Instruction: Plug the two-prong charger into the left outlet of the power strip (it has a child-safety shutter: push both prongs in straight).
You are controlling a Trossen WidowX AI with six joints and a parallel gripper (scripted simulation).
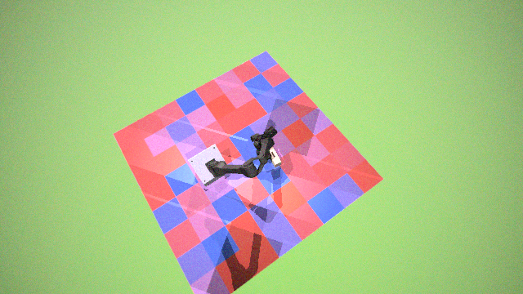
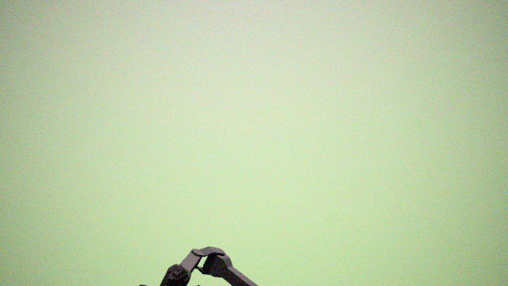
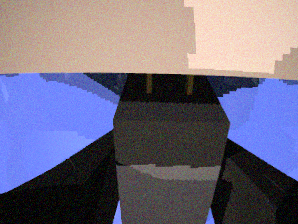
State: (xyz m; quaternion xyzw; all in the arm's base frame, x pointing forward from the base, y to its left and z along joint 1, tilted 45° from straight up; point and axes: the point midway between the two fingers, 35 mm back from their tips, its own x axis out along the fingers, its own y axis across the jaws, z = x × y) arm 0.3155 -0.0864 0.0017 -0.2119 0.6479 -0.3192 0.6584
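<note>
The charger [image 3: 170, 112], a dark block with two gold prongs, is in the middle of the wrist view. My gripper [image 3: 164, 137] is shut on it, with one dark finger on each side. The prongs point to the top of the view, and their far ends are hidden behind the near edge of the cream power strip [image 3: 100, 40] [image 1: 277, 162]. How far the prongs are in, if at all, cannot be told. The outlets do not show in the wrist view. In the top view the strip lies beside the arm's far end, and the charger cannot be made out.
The arm's white base plate [image 1: 198, 163] stands left of the strip on a red, blue and pink checkered mat [image 1: 184, 237]. Dark shadows cross the mat. The exterior view shows only upper parts of the arm [image 2: 238, 276] at its bottom edge.
</note>
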